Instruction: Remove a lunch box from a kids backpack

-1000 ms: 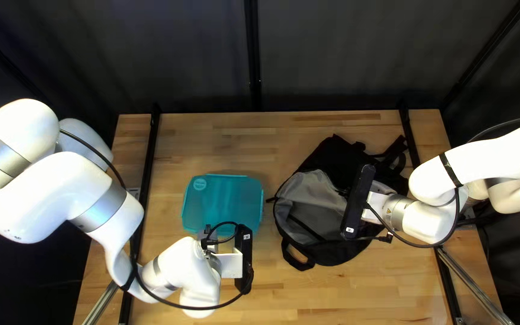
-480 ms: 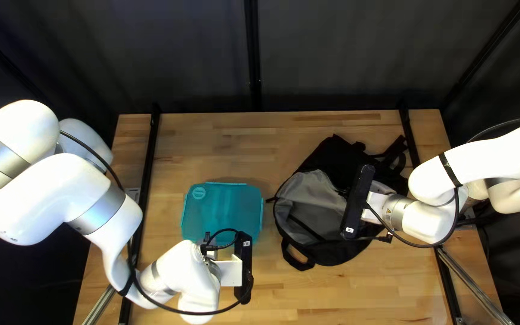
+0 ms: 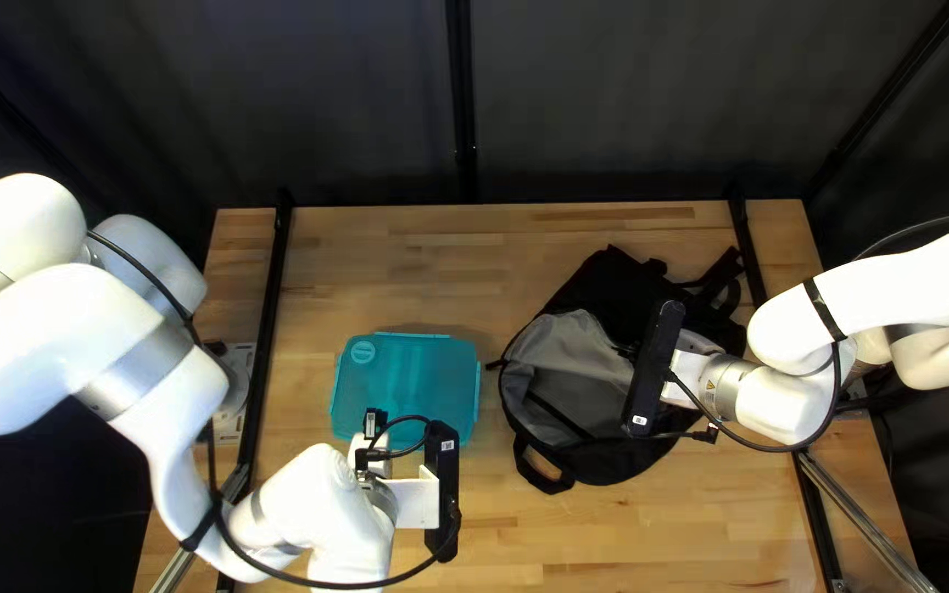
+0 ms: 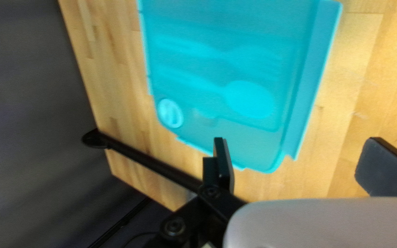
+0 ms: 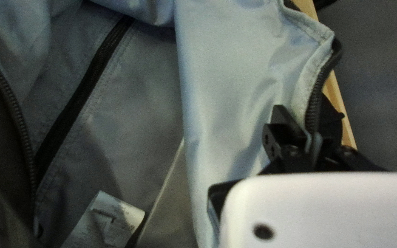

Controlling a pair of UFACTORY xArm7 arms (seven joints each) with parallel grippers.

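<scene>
The box ahead of the left claw looks like clear teal plastic, smooth and faintly glossy, and the table under that claw is smooth wood. Over at the right claw, the bag has a matt cloth outside, a lining of smooth cloth with a soft sheen, and a rough, toothed zip. Beyond both claws, the curtain seems matt cloth.

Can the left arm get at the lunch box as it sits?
Probably yes: the lunch box lies on the table, outside the backpack, with nothing resting on its lid, and the left gripper is open near its edge.
</scene>
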